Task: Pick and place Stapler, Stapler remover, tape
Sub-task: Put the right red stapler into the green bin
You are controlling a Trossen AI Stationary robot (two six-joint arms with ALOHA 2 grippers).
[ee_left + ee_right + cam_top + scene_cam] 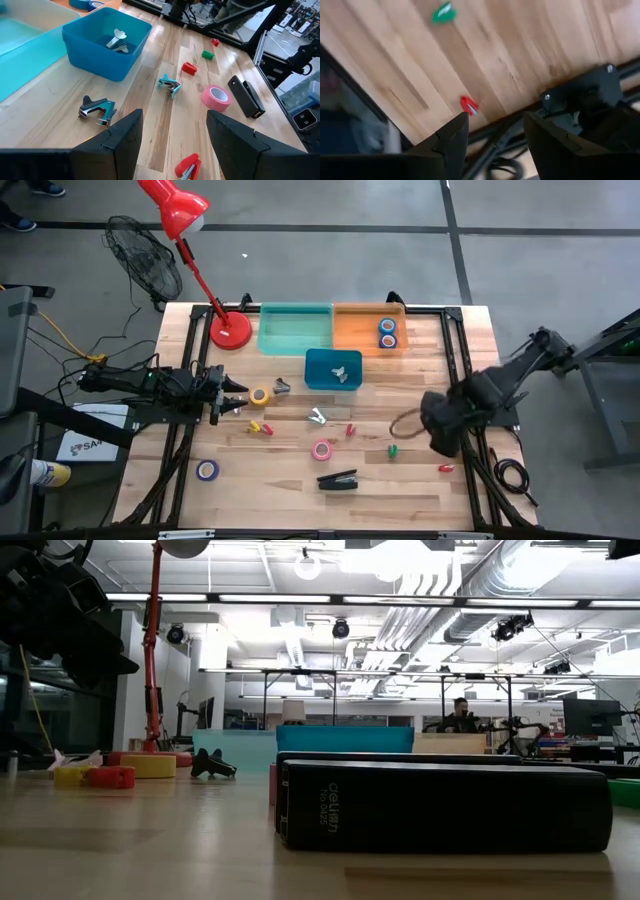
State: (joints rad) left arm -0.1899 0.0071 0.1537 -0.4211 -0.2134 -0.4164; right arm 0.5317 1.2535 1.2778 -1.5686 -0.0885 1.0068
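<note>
The black stapler [338, 479] lies flat near the table's near edge and fills the low view [440, 805]. A pink tape roll [321, 449] lies beside it, a yellow roll [259, 396] just ahead of my left gripper [238, 398], and a blue roll [207, 470] at near left. A dark staple remover [97, 109] and a teal one [170, 85] lie on the wood. My left gripper [175, 131] hovers open over the left-centre of the table. My right gripper [495, 131] is open above the table's right edge, over a small red remover [468, 105].
Along the far edge stand a teal bin [295, 328] and an orange bin [365, 320] holding two blue tape rolls [387, 332]. A small blue bin [322, 362] holds one staple remover. Red lamp base [230, 332] at far left. Small red and green removers dot the middle.
</note>
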